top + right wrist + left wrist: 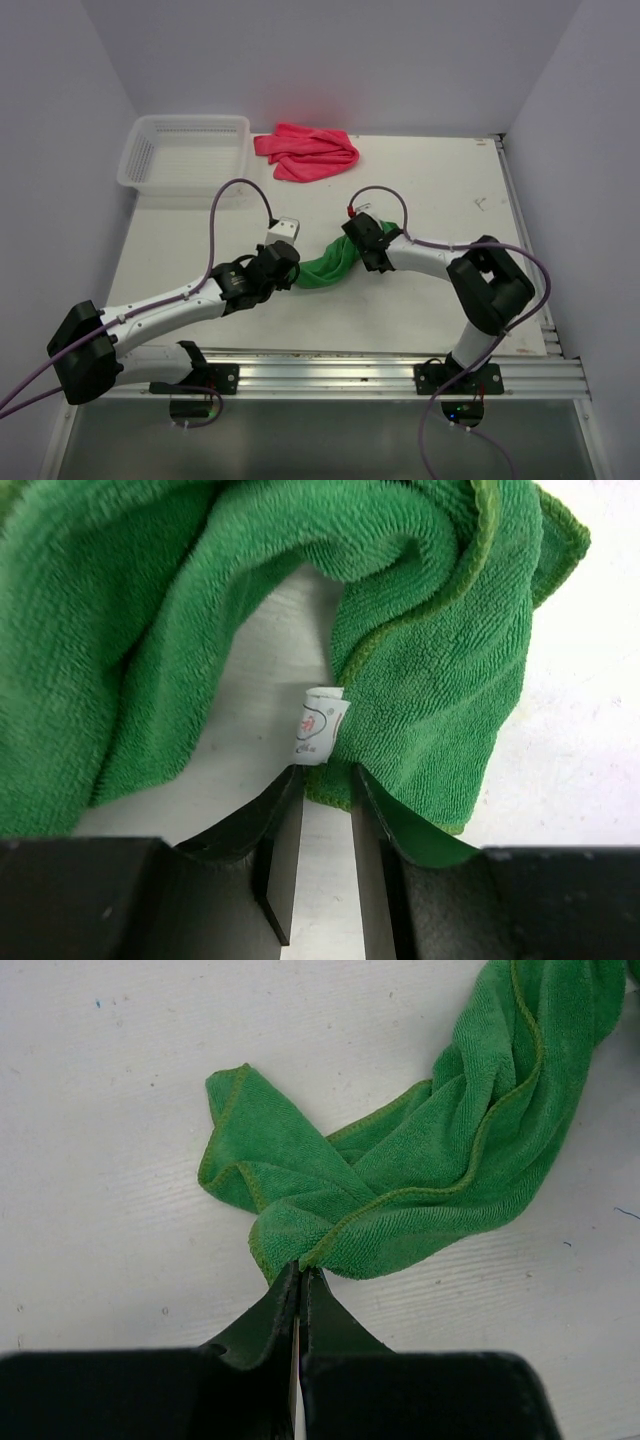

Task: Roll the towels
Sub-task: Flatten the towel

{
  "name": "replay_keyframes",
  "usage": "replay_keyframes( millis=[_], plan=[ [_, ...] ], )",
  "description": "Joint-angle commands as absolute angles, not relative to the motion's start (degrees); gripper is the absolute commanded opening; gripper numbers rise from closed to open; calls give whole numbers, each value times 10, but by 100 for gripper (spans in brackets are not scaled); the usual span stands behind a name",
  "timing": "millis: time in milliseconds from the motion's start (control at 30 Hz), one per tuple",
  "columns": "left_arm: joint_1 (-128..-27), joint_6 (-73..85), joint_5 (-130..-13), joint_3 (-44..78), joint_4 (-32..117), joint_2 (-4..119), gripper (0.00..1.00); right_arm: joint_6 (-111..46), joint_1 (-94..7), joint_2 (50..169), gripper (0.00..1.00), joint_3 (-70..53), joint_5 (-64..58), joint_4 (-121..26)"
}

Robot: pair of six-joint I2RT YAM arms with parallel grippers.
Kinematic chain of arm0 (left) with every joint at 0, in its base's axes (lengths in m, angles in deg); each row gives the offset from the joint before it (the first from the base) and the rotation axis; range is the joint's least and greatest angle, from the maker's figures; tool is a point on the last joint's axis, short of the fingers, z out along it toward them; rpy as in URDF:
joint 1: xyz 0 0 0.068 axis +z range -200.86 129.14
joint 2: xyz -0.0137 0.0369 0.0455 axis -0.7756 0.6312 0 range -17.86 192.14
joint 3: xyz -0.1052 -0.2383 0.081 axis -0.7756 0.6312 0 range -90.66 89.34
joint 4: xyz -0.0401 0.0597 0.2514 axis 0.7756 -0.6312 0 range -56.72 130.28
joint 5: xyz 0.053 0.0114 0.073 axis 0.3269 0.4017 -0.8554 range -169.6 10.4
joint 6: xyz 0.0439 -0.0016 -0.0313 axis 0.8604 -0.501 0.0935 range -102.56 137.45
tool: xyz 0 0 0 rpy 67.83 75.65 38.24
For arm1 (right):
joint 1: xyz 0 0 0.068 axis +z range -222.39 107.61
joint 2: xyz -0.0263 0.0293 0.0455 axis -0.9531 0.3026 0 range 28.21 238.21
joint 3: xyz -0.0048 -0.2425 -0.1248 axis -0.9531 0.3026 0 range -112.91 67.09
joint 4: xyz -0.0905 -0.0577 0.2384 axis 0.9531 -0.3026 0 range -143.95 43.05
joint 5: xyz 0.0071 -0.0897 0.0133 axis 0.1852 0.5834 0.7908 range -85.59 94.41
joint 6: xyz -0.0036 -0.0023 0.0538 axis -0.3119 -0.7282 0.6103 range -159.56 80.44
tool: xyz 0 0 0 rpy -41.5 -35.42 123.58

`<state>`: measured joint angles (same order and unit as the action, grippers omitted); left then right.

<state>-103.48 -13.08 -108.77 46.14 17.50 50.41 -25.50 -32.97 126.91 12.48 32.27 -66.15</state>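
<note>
A green towel (328, 264) lies twisted and stretched on the white table between my two grippers. My left gripper (291, 272) is at its left end. In the left wrist view the jaws (300, 1270) are pressed shut on a corner of the green towel (430, 1170). My right gripper (364, 250) is at its right end. In the right wrist view its jaws (327, 780) stand narrowly apart, with the hem of the green towel (430, 680) just at the tips, not yet pinched, beside a white label (319, 725). A crumpled pink towel (308, 152) lies at the back.
A white mesh basket (185, 152) stands at the back left corner of the table (440, 180). Walls close in on the left, back and right. A metal rail (400, 372) runs along the near edge by the arm bases.
</note>
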Motion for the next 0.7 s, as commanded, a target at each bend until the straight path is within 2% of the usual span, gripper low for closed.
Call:
replay_keyframes(
  millis=[0, 133, 267, 467, 600, 667],
  plan=[
    [-1032, -123, -1090, 469, 199, 503, 0, -242, -329, 1303, 32, 105, 310, -670],
    [-1032, -123, -1088, 470, 202, 503, 0, -238, -330, 1309, 29, 106, 290, -670],
    [-1032, -121, -1085, 471, 209, 503, 0, -238, -330, 1313, 19, 110, 274, -666],
    [-1032, -121, -1083, 475, 206, 503, 0, -236, -336, 1319, 18, 114, 262, -682],
    [-1032, -123, -1081, 481, 209, 496, 0, -229, -338, 1296, 26, 119, 274, -692],
    [-1032, -123, -1078, 480, 210, 499, 0, -231, -338, 1287, 27, 114, 282, -699]
  ],
)
